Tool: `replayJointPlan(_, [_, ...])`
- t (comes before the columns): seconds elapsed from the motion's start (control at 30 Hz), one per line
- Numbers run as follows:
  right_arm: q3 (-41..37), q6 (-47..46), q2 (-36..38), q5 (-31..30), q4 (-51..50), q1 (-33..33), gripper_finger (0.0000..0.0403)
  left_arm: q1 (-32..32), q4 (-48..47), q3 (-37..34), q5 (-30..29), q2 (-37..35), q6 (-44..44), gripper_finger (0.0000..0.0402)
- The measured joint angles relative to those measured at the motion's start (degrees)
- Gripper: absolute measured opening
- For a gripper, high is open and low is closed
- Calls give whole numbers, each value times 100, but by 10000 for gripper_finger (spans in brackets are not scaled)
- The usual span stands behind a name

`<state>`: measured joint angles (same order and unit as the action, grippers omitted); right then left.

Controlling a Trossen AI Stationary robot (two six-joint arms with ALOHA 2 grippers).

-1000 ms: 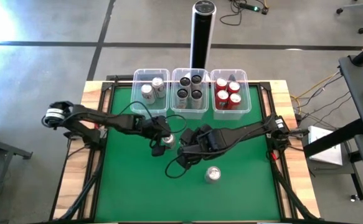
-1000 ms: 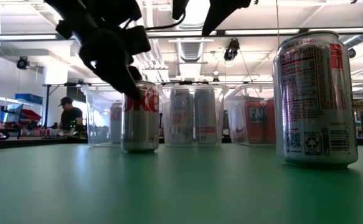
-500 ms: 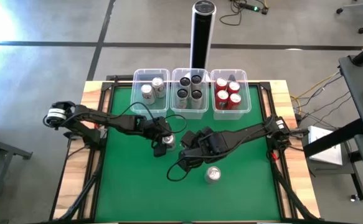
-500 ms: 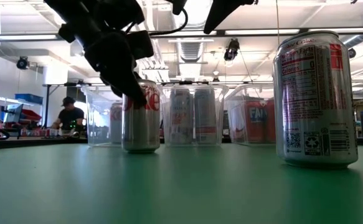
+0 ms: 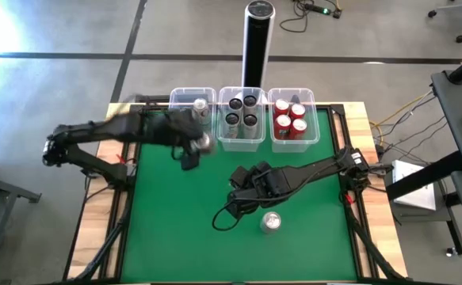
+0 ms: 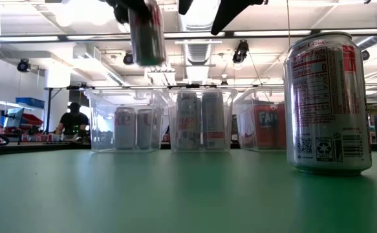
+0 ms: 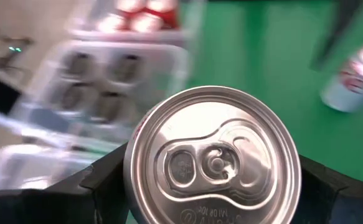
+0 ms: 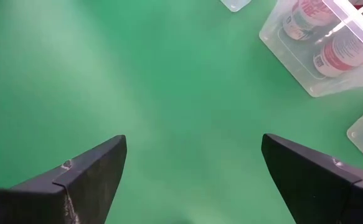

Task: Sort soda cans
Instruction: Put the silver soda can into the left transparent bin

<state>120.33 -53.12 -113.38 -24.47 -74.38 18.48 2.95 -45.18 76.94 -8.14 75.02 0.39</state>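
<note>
A: Currently, the left gripper [image 5: 192,147] holds a silver can [image 7: 213,160] clamped between its jaws, raised clear of the table [image 5: 175,237], just in front of the left bin [image 5: 179,96] at the far edge.

B: State the main hazard.

A: Collision on the way in. The left bin shows at least one silver can [image 5: 200,104] at its far side, and more may be hidden under the arm. If the carried can comes down on another can or on the bin wall, it could tip or land outside.

B: Any slip risk?

A: Possibly. The wrist view shows the jaws pressing both sides of the can below its lid; a smooth wall and a fast swing could let it rotate or drop.

B: And the right arm?

A: The right gripper [image 5: 242,192] hovers near mid-table, jaws spread wide with nothing between them, close to the last loose can [image 5: 271,222] toward the near edge. A careless descent could knock that can over and send it rolling.

B: Remaining bins?

A: The middle bin [image 5: 223,136] holds four dark cans, the right bin [image 5: 314,136] four red.
</note>
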Motion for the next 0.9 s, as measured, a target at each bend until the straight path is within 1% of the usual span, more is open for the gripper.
replayJointPlan(0.1, [0, 4, 0, 0, 24, 0, 368, 430, -458, 552, -239, -134, 355, 289])
replayJointPlan(0.2, [0, -30, 0, 0, 64, 2, 368, 1087, -627, 726, -217, -239, 603, 289])
replayJointPlan(0.33, [0, -89, 0, 44, 234, 26, 368, 1987, -581, 521, 64, -258, 1065, 289])
replayJointPlan(0.43, [0, -190, 0, 46, 336, 41, 368, 2561, -332, 195, 608, -115, 1299, 289])
replayJointPlan(0.5, [0, -306, 0, 48, 315, 49, 368, 2835, -116, -40, 953, 15, 1365, 289])
replayJointPlan(0.63, [0, -543, 0, 48, 317, 76, 368, 3163, 225, -432, 1230, 301, 1562, 289])
replayJointPlan(0.77, [0, -788, 2, 92, 316, 120, 368, 3200, 672, -824, 1265, 584, 1825, 289])
replayJointPlan(0.9, [0, -1008, 2, 92, 316, 167, 368, 3318, 1184, -1099, 1535, 792, 1758, 289])
